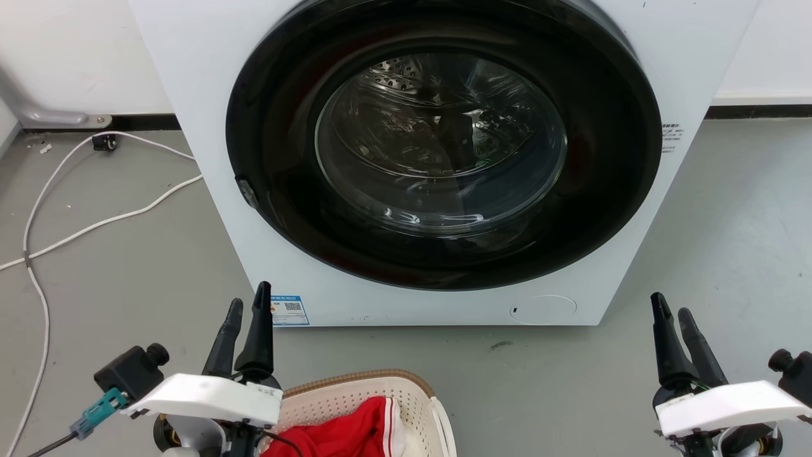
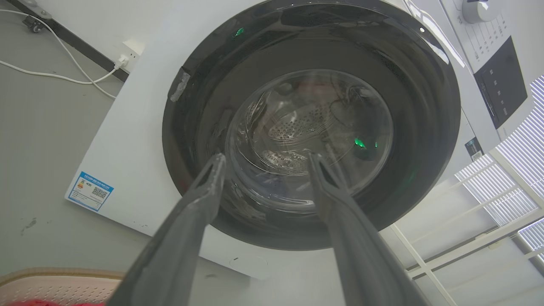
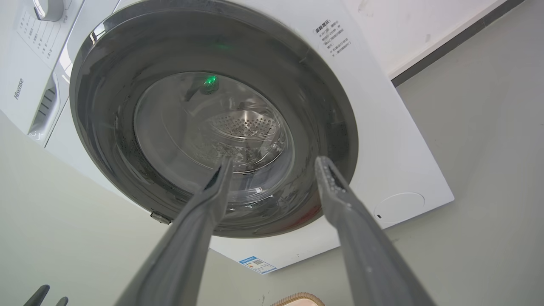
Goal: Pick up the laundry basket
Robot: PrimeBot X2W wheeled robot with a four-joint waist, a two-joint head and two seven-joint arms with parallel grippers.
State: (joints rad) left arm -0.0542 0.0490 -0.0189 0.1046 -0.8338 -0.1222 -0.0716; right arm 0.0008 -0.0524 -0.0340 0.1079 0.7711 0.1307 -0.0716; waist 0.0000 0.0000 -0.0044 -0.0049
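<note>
Laundry basket (image 1: 339,400), one only, sits on the grey floor (image 1: 571,393) at the bottom of the head view, in front of the single white washing machine (image 1: 203,190) and just beside the left gripper (image 1: 248,297): cream plastic pierced with small holes, a brown braided-look rim, a rounded end, one red cloth (image 1: 355,435) lying inside. The left gripper and the right gripper (image 1: 671,306) hang empty, each with two dark tapered fingers spread apart. The machine's round door (image 1: 444,146) is glossy dark glass
</note>
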